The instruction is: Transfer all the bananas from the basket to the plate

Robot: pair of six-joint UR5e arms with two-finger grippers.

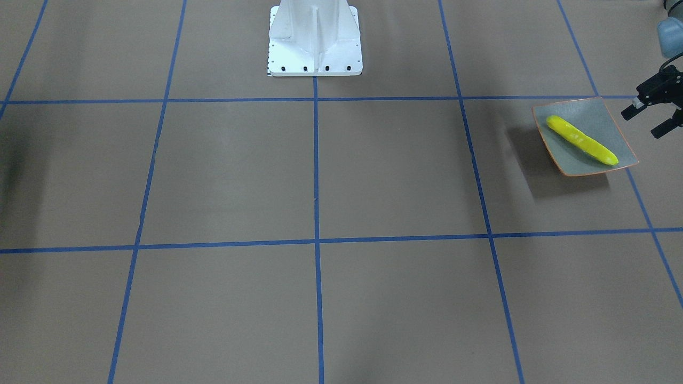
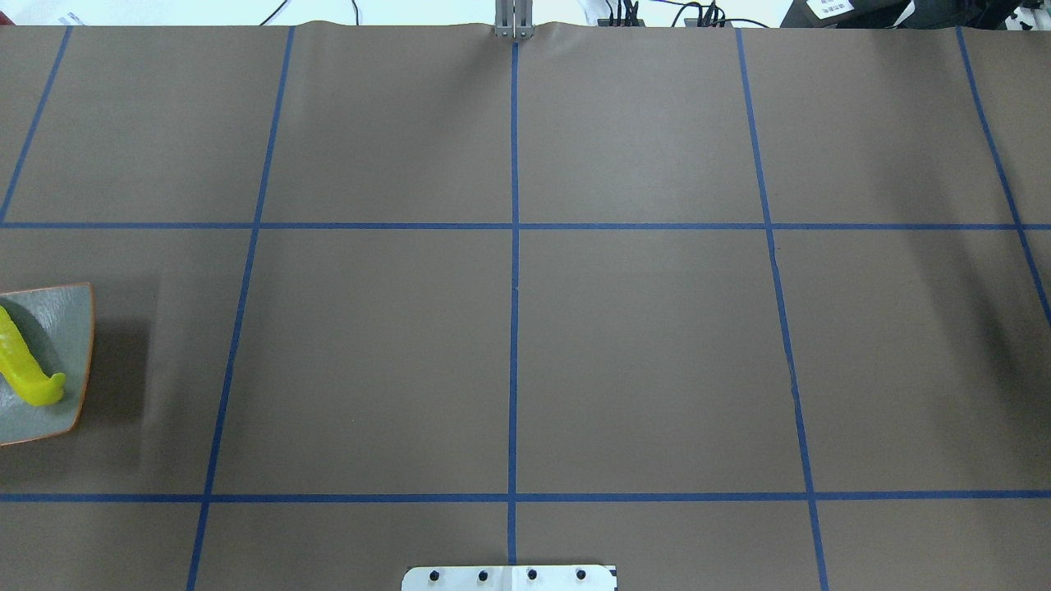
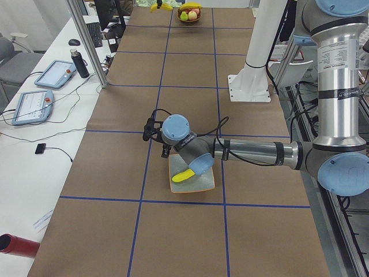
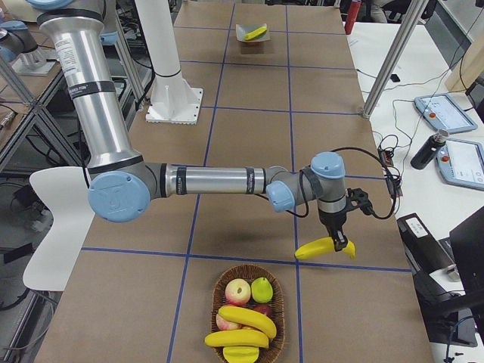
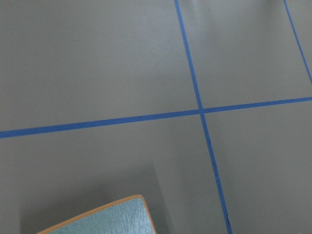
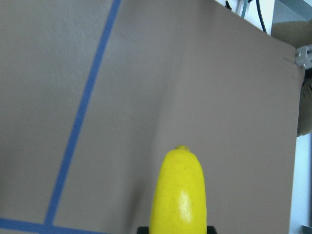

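Brown table [image 2: 640, 345], blue tape grid [image 2: 514, 328]. Glossy yellow banana [image 6: 178, 195] pinched by right gripper [image 4: 338, 243]; left gripper [image 1: 648, 121] spread, at plate's [image 1: 608, 114] three o'clock.

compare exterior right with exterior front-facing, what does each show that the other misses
Only exterior right: the right gripper gripping the carried banana, and the basket with leftover bananas and other fruit. Only front-facing: the left gripper, open and empty, beside the plate. Both: the plate bearing the plated banana, and the white robot base.
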